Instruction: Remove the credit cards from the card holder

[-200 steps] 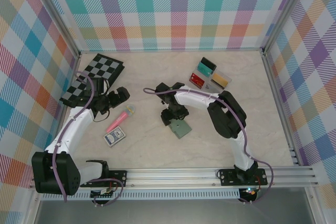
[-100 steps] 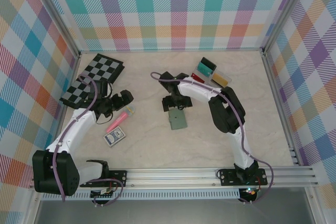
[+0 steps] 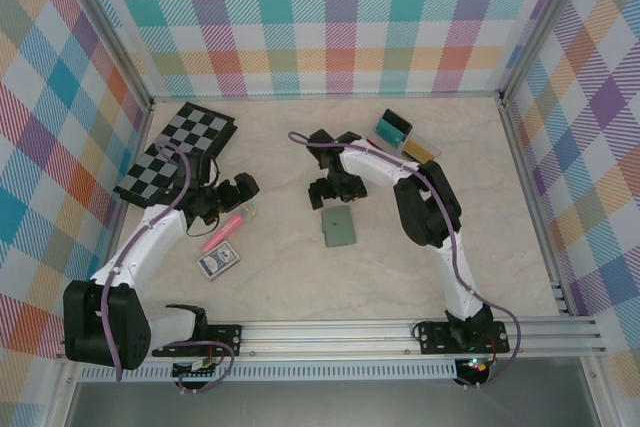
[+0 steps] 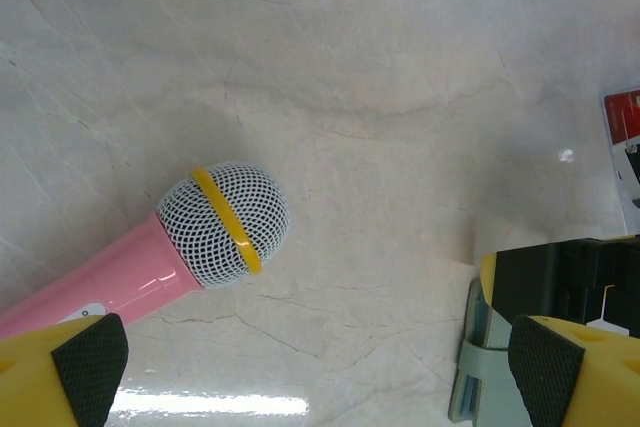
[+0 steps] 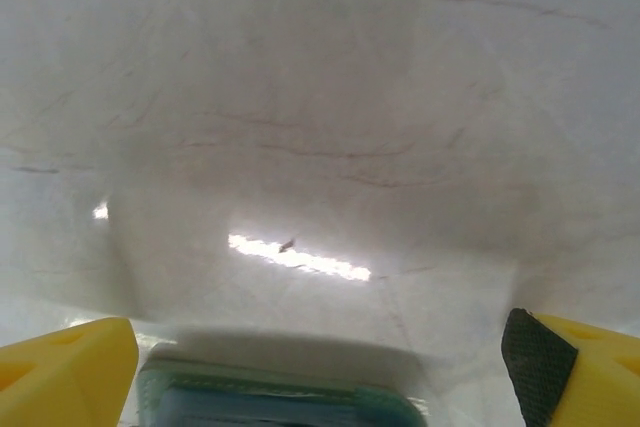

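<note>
Grey-green and leather-like, the small flat bifold card holder lies on the pale marbled desk near its middle. Its long axis runs from the near edge toward the far wall, and its far end leans slightly left. No end effector touches it in the top view.

Just beyond the card holder's far short edge hangs the right end effector. In the right wrist view its yellow fingers are spread wide apart and grasp nothing. A teal-green rim of the card holder shows low between them.

Farther from the card holder, toward the far right, lie a teal credit card and a yellow-gold credit card.

Left of the card holder, the left end effector hovers with its fingers wide apart and empty, above the mesh head of a pink toy microphone with a yellow band. Nearer than that lies a blue-patterned playing-card pack. Farthest left of the card holder rests a folded grey-and-black checkered board.
</note>
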Robot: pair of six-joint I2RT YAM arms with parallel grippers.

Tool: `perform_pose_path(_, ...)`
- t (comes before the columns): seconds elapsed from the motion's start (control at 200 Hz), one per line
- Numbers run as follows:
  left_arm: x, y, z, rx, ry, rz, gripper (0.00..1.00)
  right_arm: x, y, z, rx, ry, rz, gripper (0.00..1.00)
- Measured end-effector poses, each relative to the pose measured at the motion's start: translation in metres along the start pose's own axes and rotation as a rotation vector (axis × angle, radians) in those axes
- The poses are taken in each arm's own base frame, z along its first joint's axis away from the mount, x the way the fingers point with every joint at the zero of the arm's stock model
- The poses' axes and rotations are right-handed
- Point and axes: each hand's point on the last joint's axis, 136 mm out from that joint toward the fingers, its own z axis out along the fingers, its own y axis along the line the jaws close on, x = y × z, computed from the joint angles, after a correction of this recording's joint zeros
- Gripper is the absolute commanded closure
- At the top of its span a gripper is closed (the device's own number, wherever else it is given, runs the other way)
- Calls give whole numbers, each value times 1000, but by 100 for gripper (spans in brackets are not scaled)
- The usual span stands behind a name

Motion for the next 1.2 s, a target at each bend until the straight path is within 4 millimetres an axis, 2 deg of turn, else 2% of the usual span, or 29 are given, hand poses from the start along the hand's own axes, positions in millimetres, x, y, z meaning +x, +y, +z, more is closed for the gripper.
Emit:
perform_pose_path(0.15, 6, -7, 6, 11, 17, 7, 0, 4, 7, -2, -47, 11, -2, 5)
perform_pose_path(0.26, 17, -13, 12, 12, 48, 15, 0, 13, 10, -10, -83, 12, 0, 5)
perform_pose_path(0.455, 44, -26, 26, -8, 116, 73, 3, 25, 8, -47, -201, -39, 38, 6)
perform_pose_path(0.605, 67, -39, 38, -27, 165, 127, 8, 33, -5, -65, -280, -70, 77, 7)
perform_pose_path(0.705, 79, -51, 44, -34, 186, 165, 14, 43, -16, -60, -307, -58, 111, 11)
perform_pose_path(0.86, 101, -68, 54, -40, 216, 229, 24, 76, -29, -35, -374, 28, 192, 17)
perform_pose_path(0.94, 111, -73, 61, -50, 235, 247, 32, 86, -30, -26, -424, 61, 227, 21)
perform_pose_path(1.04, 120, -82, 73, -61, 255, 260, 42, 87, -29, -23, -475, 69, 250, 26)
perform_pose_path(1.2, 127, -95, 92, -64, 281, 262, 57, 77, -28, -26, -535, 36, 267, 34)
